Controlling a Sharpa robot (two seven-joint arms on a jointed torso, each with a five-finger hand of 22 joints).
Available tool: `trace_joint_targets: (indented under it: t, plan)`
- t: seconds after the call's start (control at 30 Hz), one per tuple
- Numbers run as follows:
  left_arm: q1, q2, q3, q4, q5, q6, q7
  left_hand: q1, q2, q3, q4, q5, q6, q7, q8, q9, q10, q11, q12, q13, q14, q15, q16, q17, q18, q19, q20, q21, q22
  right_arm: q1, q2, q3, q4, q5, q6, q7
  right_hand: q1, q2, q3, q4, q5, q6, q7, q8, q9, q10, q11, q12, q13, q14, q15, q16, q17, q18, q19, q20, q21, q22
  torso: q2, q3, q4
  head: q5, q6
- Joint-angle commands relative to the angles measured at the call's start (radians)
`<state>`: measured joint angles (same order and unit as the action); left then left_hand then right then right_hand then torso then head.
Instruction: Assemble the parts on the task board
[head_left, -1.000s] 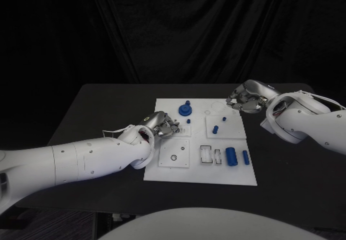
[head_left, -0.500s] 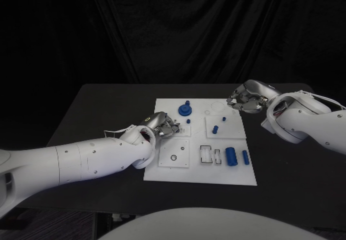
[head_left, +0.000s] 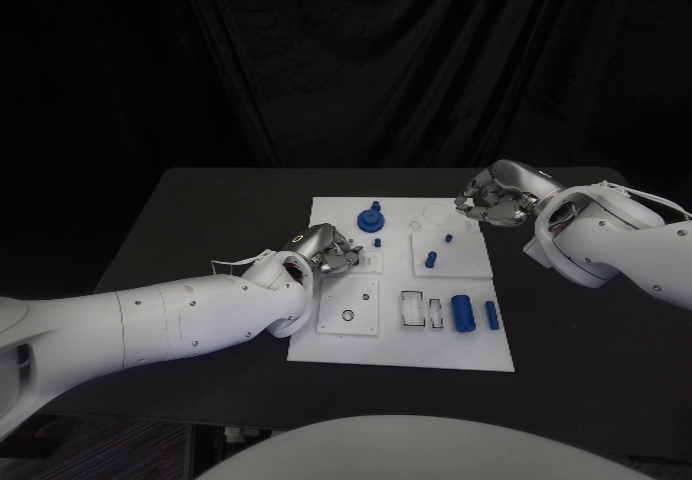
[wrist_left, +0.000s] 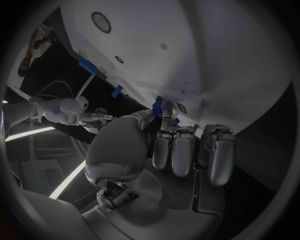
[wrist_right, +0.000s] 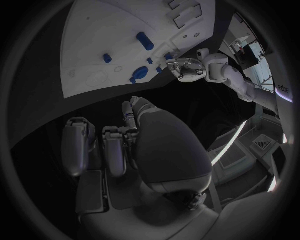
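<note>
The left hand (head_left: 326, 249) pinches a small blue part (wrist_left: 157, 106) over the board (head_left: 401, 345); let it go where it is. The right hand (head_left: 492, 199), curled empty, waits beside the board.

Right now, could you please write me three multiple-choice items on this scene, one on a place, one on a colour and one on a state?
1. Where is the silver left hand?
A) over the left edge of the white task board
B) beyond the board's far right corner
C) off the table altogether

2. What colour is the large cylinder on the board?
A) grey
B) blue
C) red

3. How is that cylinder placed?
A) standing upright
B) held in a hand
C) lying on its side

Answers:
1 A, as the head view shows the hand above the board's left edge.
2 B, as it is plainly blue.
3 C, as its long side rests on the board, beside a slim blue bar.
</note>
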<state>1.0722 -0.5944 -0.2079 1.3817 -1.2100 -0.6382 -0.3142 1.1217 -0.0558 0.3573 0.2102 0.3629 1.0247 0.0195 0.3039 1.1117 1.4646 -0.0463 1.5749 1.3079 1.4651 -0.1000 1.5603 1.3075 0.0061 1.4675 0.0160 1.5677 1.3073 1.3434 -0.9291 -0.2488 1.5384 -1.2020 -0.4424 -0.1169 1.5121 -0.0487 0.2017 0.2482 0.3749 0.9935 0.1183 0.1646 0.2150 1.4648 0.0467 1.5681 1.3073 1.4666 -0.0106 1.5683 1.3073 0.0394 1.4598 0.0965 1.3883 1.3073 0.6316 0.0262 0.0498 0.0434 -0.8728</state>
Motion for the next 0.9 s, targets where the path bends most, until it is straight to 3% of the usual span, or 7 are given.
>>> trace_joint_targets:
  t: [0.03,0.23,0.4,0.57,0.77,0.9]
  plan:
    - [-0.007,0.001,-0.003,-0.002,-0.002,0.025,0.004,-0.017,-0.003,-0.015,0.010,-0.027,-0.006,-0.001,-0.008,0.002,0.106,-0.005,-0.004,0.263,0.096,-0.003,-0.004,0.213,-0.006,0.103,-0.004,0.003,0.263,-0.003,-0.001,0.001,0.000,-0.002,0.004,-0.020,0.003,0.006,0.005,0.001,0.005,0.007,0.002,0.006,0.001,0.106,0.001,0.003,0.263,0.104,-0.002,0.003,0.263,0.012,-0.008,0.001,-0.003,0.196,0.000,0.0003,0.0012,0.000,0.000]
    - [-0.007,-0.001,-0.003,-0.002,-0.002,0.030,-0.004,-0.046,-0.006,-0.059,0.044,-0.082,-0.011,0.005,-0.020,0.004,0.106,0.000,-0.004,0.263,0.096,0.001,-0.003,0.216,-0.006,0.103,0.000,0.003,0.263,-0.004,-0.002,0.001,0.000,-0.002,0.005,-0.022,0.003,0.006,0.005,0.000,0.006,0.008,0.002,0.006,0.001,0.106,0.001,0.003,0.263,0.104,-0.002,0.003,0.263,0.012,-0.008,0.001,-0.004,0.196,0.001,0.0007,0.0001,0.005,0.000]
    - [-0.008,-0.003,-0.003,-0.004,-0.002,0.037,-0.013,-0.064,-0.007,-0.090,0.068,-0.109,-0.011,0.009,-0.026,0.005,0.106,0.003,-0.004,0.263,0.096,0.004,-0.005,0.213,-0.006,0.103,0.003,0.003,0.263,-0.005,-0.002,0.001,0.000,-0.002,0.005,-0.022,0.003,0.006,0.005,0.000,0.006,0.008,0.001,0.006,0.001,0.106,0.001,0.003,0.263,0.104,-0.002,0.003,0.263,0.012,-0.008,0.001,-0.004,0.196,0.001,0.0003,0.0007,0.005,0.000]
    - [-0.008,-0.005,-0.003,-0.004,-0.002,0.044,-0.018,-0.090,0.000,-0.121,0.081,-0.116,-0.008,0.011,-0.031,0.006,0.106,0.005,-0.004,0.263,0.096,0.006,-0.004,0.214,-0.006,0.103,0.005,0.003,0.263,-0.006,-0.003,0.001,0.000,-0.002,0.007,-0.024,0.003,0.006,0.005,0.000,0.006,0.008,0.001,0.006,0.001,0.106,0.001,0.003,0.263,0.104,-0.002,0.003,0.263,0.012,-0.008,0.001,-0.004,0.196,0.001,0.0006,0.0009,0.006,0.000]
    - [-0.009,-0.006,-0.003,-0.007,-0.002,0.046,-0.018,-0.175,0.036,-0.188,0.084,-0.132,-0.004,0.011,-0.042,0.010,0.106,0.006,-0.004,0.263,0.096,0.007,-0.004,0.215,-0.006,0.103,0.007,0.003,0.263,-0.007,-0.003,0.001,0.000,-0.002,0.008,-0.025,0.003,0.006,0.005,0.000,0.006,0.010,0.001,0.007,0.001,0.106,0.000,0.003,0.263,0.104,-0.002,0.003,0.263,0.012,-0.008,0.001,-0.003,0.196,-0.001,-0.0003,0.0020,0.008,0.000]
    - [-0.009,-0.009,-0.003,-0.008,-0.002,0.042,-0.009,-0.260,0.079,-0.248,0.085,-0.122,0.004,0.010,-0.045,0.017,0.106,0.005,-0.004,0.263,0.096,0.006,-0.003,0.217,-0.006,0.103,0.006,0.003,0.263,-0.007,-0.003,0.001,0.000,-0.002,0.009,-0.025,0.003,0.006,0.005,0.000,0.006,0.010,0.001,0.007,0.001,0.106,0.000,0.003,0.263,0.104,-0.002,0.003,0.263,0.012,-0.008,0.001,-0.003,0.196,0.000,-0.0005,0.0009,0.008,0.000]
